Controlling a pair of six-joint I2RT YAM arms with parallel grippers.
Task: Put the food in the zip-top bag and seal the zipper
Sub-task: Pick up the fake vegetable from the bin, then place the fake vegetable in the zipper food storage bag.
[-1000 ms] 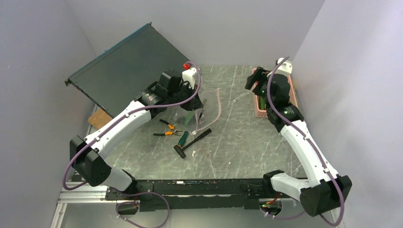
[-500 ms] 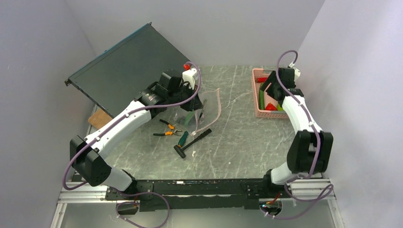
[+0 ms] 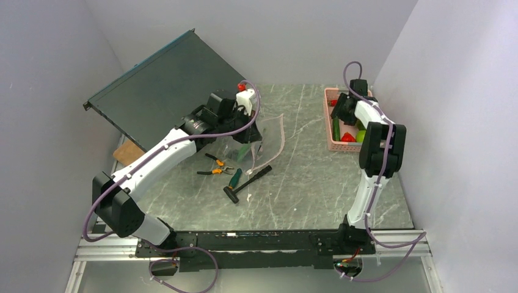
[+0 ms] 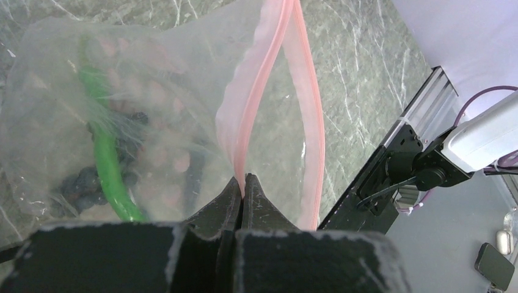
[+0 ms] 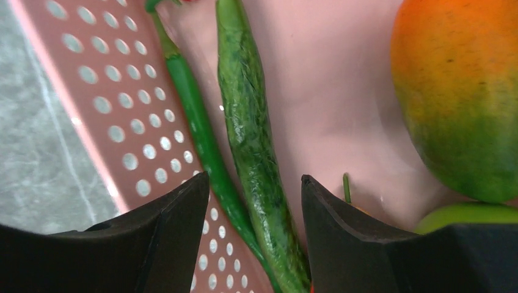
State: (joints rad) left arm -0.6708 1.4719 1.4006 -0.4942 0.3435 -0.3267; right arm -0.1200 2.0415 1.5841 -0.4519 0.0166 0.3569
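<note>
While the right pincer (image 5: 254, 183) stands part open, the green cucumber (image 5: 247, 104) lies at lower centre between its jaws, ungripped; the left pincer (image 4: 243, 183) is clamped on the zipper (image 4: 253, 91).

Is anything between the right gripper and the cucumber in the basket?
Nothing visible. The right gripper has its jaws open directly over the cucumber; only a thin green chili pepper lies alongside it, on the side of the basket wall.

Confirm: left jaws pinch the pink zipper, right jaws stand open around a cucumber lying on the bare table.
Wrong place: the right wrist view shows the cucumber lying in the pink basket, not on the table. The rest holds.
</note>
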